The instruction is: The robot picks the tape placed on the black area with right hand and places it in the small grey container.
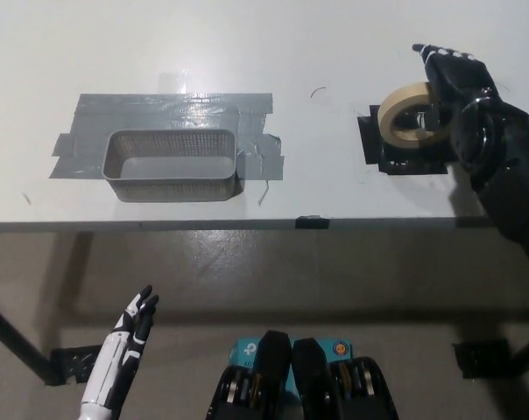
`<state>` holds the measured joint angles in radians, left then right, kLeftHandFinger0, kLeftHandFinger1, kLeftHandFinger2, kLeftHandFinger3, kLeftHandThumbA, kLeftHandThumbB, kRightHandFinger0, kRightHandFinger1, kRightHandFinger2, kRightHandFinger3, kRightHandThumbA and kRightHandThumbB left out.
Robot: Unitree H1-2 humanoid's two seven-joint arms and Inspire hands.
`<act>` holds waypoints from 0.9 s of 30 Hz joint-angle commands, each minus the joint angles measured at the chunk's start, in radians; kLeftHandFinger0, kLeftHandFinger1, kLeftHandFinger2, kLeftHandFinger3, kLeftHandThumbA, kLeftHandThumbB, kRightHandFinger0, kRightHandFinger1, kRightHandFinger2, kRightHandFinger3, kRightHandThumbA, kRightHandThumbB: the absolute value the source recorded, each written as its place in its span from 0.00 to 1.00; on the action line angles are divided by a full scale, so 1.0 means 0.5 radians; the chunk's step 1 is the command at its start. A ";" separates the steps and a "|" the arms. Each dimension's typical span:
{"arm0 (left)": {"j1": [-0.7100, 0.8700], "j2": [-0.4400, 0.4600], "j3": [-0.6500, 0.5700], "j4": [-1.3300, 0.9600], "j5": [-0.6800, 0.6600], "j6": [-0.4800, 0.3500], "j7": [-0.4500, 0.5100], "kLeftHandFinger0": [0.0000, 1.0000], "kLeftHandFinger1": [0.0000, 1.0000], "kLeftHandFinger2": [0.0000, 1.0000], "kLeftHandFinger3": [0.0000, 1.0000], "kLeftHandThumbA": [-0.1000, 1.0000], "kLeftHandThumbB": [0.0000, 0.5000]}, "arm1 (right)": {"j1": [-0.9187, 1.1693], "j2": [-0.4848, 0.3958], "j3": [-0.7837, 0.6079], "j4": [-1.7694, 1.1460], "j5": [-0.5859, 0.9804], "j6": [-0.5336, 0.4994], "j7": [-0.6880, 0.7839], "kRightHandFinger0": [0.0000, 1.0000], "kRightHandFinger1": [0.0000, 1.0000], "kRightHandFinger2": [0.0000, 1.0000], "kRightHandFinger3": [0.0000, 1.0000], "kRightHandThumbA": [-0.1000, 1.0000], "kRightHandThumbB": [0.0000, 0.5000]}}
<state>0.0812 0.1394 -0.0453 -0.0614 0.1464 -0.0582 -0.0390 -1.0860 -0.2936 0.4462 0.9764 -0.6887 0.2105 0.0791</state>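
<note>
1 white table point(247, 52) carries everything. Grey tape patch point(168, 118) anchors the small grey container point(171, 164), well apart from the black area point(405, 150). My right hand point(453, 83) is beside the tape point(411, 115), tilted on edge over the black area. My left hand point(124, 350) rests low, released, fingers apart.

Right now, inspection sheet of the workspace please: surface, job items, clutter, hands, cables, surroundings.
Surface: white table, grey tape patch under the container.
Job's things: tape roll tilted over the black area; small grey container holds nothing.
Clutter: nothing seen.
Hands: right hand beside the roll, open; left hand open, below the table edge.
Cables: nothing seen.
Surroundings: grey floor, table legs.
</note>
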 commanded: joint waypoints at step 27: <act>0.000 0.064 -0.012 -0.105 0.008 0.040 -0.054 1.00 1.00 1.00 1.00 1.00 0.18 | -0.181 0.196 0.032 0.333 -0.069 -0.726 -1.382 0.05 0.53 0.86 0.88 0.00 0.41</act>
<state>0.0769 0.1400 -0.0462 -0.0608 0.1416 -0.0469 -0.0390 -1.0563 -0.2112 0.4534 1.1718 -0.6896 -0.0210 -0.3628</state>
